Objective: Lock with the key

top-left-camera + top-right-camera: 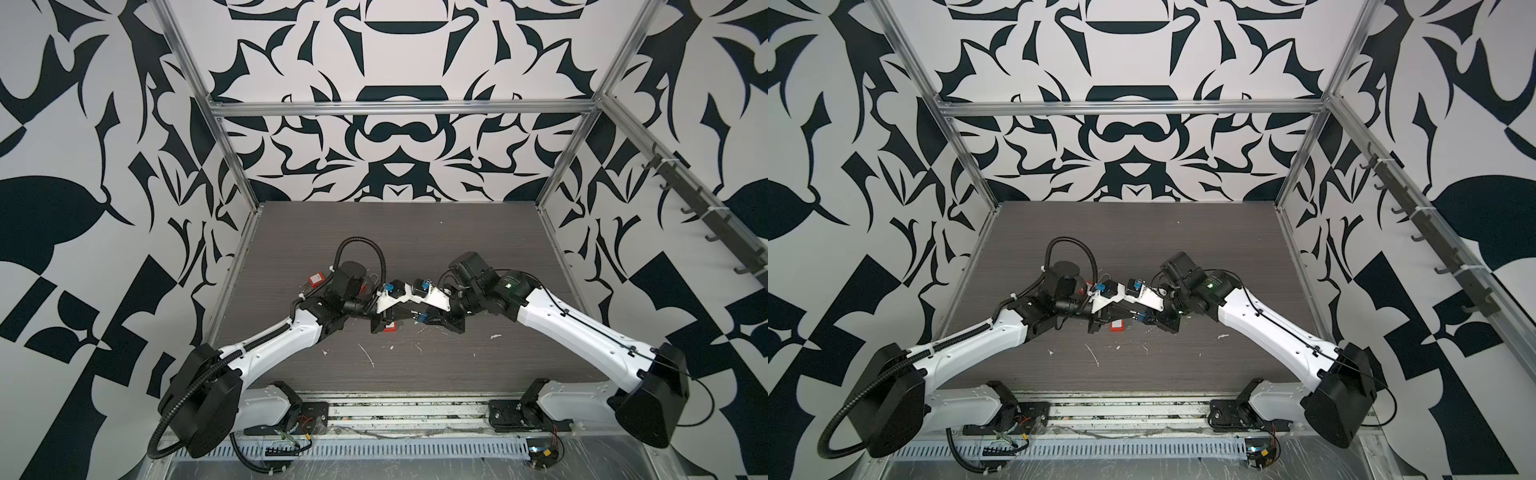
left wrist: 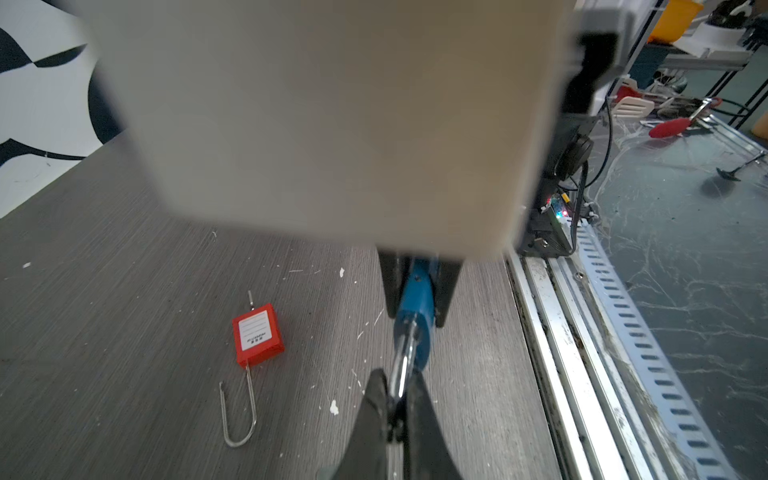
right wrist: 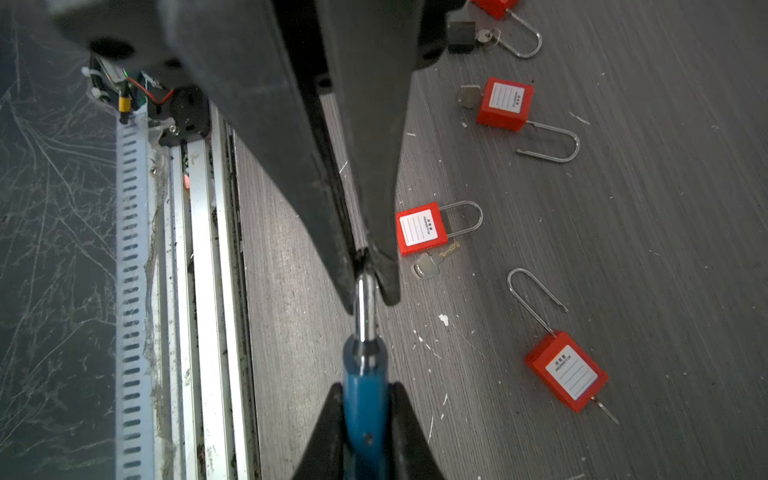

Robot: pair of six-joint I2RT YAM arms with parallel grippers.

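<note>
Largest, beneath the blue padlock (image 2: 417,320): a grey wood-grain table (image 1: 415,249). Along its edge, to one side of the blue padlock, an aluminium rail (image 3: 199,249).

Next, the left arm (image 1: 266,345) and right arm (image 1: 582,328), white and black, meeting at the blue padlock in both top views. Left gripper (image 2: 395,397) pinched tight on the silver shackle (image 3: 365,303); right gripper (image 3: 365,392) clamped on the blue body. Blue padlock held between the two, clear of the table, shackle end toward the left arm. Key in its body or not: impossible to tell.

Padlocks, counted in the right wrist view: one blue, four red. All red ones flat on the table, on the blue padlock's side away from the rail.
- Shut red padlock (image 3: 422,228), nearest the blue padlock's shackle end.
- Keyed red padlock (image 3: 567,372), abreast of the blue body, shackle swung open.
- Third red padlock (image 3: 505,104), farther off past the shackle end, shackle open too.
- Fourth red padlock (image 3: 494,5), farthest, mostly cut off by the frame.

Keys, four:
- a loose key (image 3: 428,265) just beside the shut red padlock, with a short gold chain (image 3: 451,249);
- a second key (image 3: 602,409) stuck in the keyed red padlock's base;
- a third key (image 3: 469,96) at the third red padlock's base;
- a fourth key (image 3: 484,35) beside a small black block (image 3: 461,32) near the fourth red padlock.

Smallest: white flecks (image 1: 368,355) scattered on the table near the blue padlock.
</note>
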